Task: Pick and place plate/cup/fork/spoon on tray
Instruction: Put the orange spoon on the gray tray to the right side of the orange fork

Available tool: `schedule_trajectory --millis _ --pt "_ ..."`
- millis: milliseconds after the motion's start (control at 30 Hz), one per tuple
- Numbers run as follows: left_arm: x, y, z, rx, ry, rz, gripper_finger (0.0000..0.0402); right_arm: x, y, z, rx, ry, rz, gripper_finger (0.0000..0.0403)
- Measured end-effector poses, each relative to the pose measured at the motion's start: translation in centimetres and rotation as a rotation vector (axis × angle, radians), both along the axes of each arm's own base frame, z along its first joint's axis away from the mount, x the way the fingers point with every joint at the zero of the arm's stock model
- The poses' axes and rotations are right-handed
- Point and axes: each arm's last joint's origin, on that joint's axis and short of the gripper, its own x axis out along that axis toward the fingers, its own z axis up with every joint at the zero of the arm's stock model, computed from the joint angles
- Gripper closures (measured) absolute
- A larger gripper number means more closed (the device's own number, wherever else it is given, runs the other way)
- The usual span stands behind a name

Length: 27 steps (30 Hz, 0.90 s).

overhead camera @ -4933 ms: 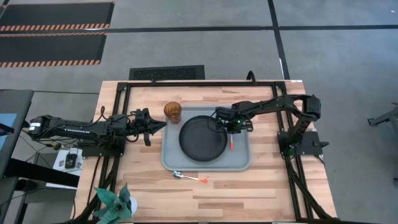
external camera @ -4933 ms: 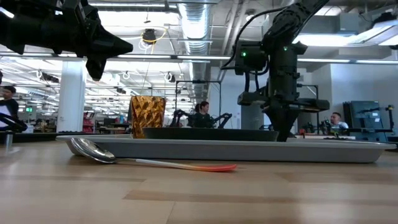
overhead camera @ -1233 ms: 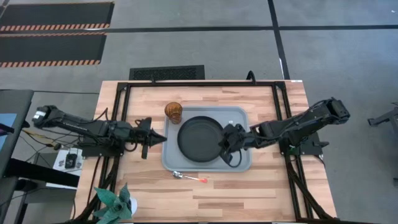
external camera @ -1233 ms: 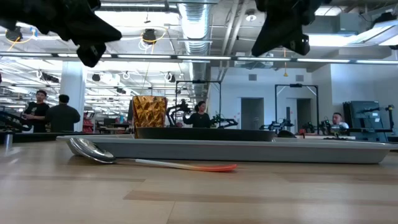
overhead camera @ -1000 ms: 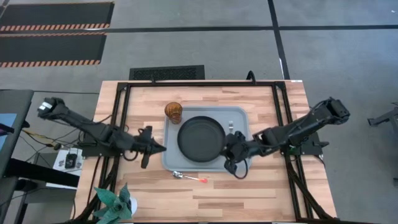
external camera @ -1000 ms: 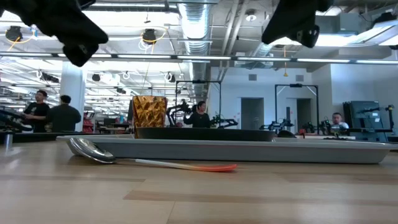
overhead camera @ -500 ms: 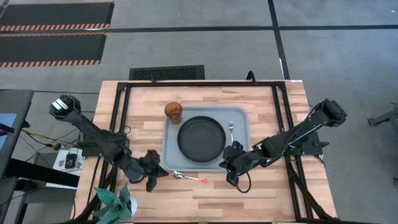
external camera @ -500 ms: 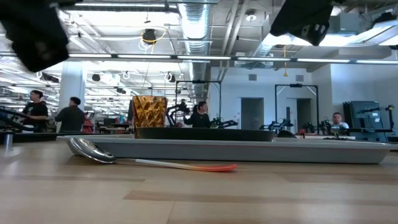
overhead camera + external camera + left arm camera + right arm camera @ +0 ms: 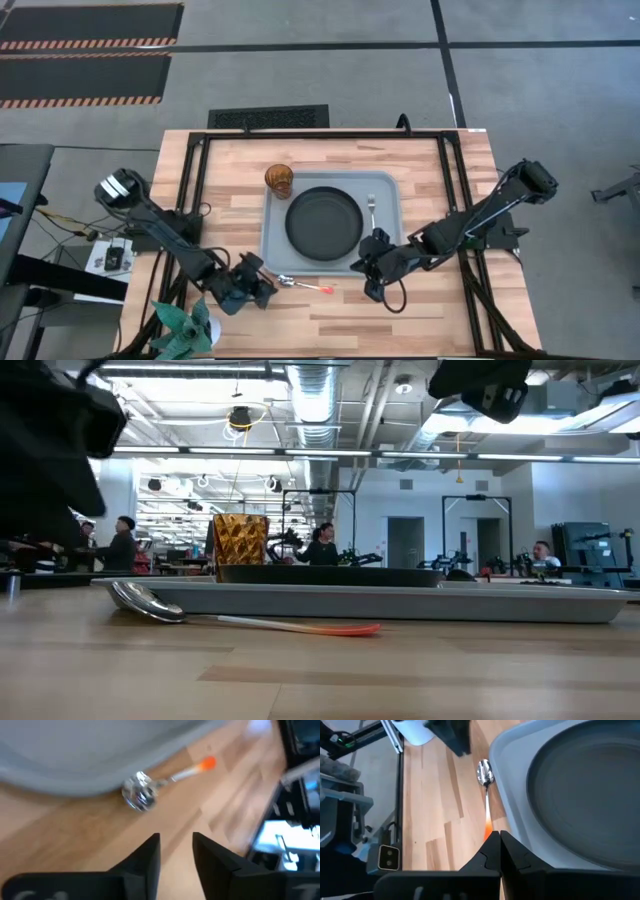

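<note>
- The left hand hovers low over the bench, just beside the spoon's bowl; its wrist view shows the two fingers parted by a narrow gap, gripping nothing.
- The right hand sits at the tray's near right corner, fingers pressed together and empty, as its wrist view shows.
- The spoon lies flat on the bench just outside the tray's near edge, bowl toward the left hand.
- Only the high view shows the fork, lying on the tray beside the black plate.
- The amber cup stands at the tray's far left corner.
- The low view alone shows people in the room beyond.
- No writing can be read on any item.
</note>
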Motion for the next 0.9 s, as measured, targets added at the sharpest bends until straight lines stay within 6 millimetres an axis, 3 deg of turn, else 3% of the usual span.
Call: schedule_trajectory --millis 300,900 --pt "0.9 1.1 -1.9 -0.025 0.087 0.11 0.026 0.1 0.1 0.2 -0.003 -0.02 0.007 0.0392" --pt "2.0 1.6 -3.2 -0.035 0.108 0.136 0.0275 0.1 0.1 0.2 -0.005 -0.024 0.005 0.039"
